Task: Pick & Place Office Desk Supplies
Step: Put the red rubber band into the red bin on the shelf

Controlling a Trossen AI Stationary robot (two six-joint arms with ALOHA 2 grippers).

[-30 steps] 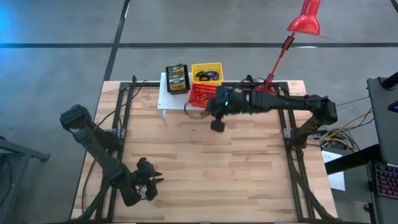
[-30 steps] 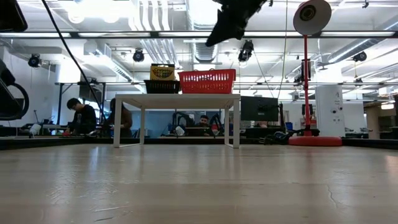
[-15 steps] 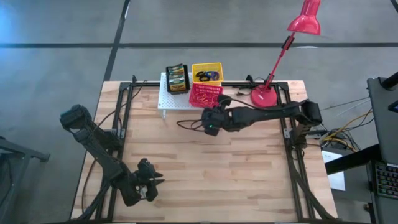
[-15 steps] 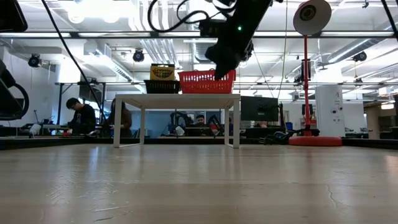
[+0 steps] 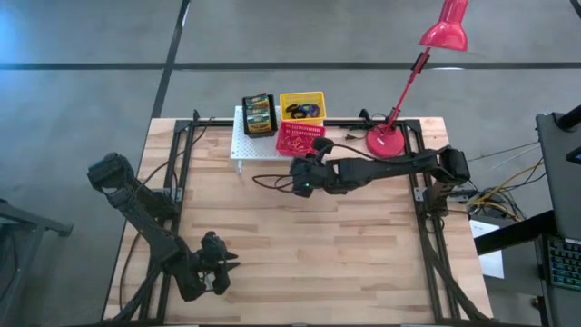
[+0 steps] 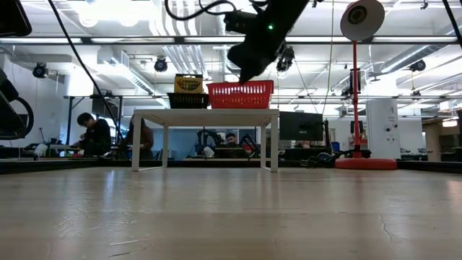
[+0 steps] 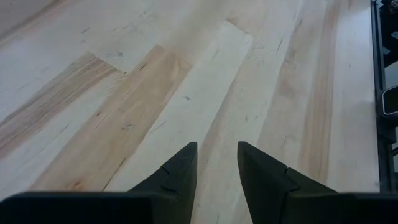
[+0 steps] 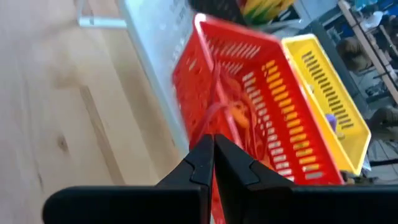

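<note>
Pale wooden planks make up the counter [image 5: 300, 236], bare across its middle, with a white perforated rack [image 5: 243, 143] at the far edge and a red desk lamp [image 5: 425, 64] to the right of it. On the rack sit the supplies: a crayon box [image 5: 258, 113] in a black basket, a yellow basket [image 5: 302, 105] holding dark loops, and a red basket [image 5: 300, 138] with orange and red loops inside. As far as can be judged, sorting is well along, since nothing loose lies on the planks. The right pincer [image 5: 298, 174] hangs just in front of the red basket, above the counter, its jaws pressed together; its wrist view shows a thin red loop [image 8: 214, 112] running up from the tips, though whether it is pinched cannot be told. The left pincer [image 5: 221, 265] waits near the front left corner, jaws narrowly parted on nothing. Compared with a second ago, the right arm has dropped; the left has not moved.
</note>
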